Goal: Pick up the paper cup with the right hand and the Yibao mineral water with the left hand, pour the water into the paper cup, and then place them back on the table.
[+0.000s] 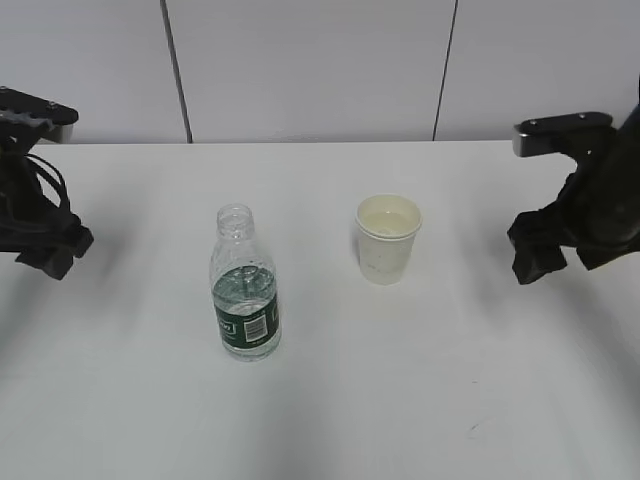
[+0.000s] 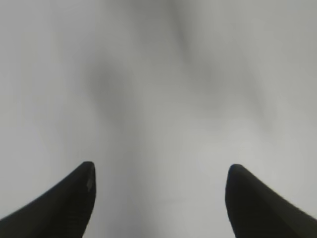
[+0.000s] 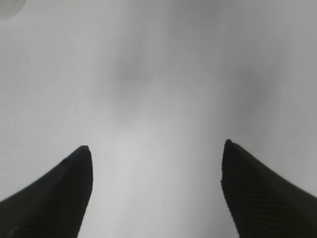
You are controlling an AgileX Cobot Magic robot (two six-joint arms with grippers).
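Observation:
The Yibao mineral water bottle [image 1: 244, 287] stands upright and capless on the white table [image 1: 330, 410], left of centre, part full, with its dark green label facing front. The white paper cup [image 1: 387, 238] stands upright to its right and a little farther back. My left gripper [image 1: 45, 250] hangs at the far left edge, well away from the bottle; in the left wrist view its jaws [image 2: 161, 171] stand wide open over bare table. My right gripper [image 1: 540, 255] is at the far right, apart from the cup; its jaws [image 3: 156, 151] are wide open and empty.
A pale wall with two dark vertical seams [image 1: 176, 70] runs behind the table's far edge. A faint scuff mark [image 1: 474, 428] shows near the table's front right. A pale round edge [image 3: 10, 7] shows at the top left corner of the right wrist view.

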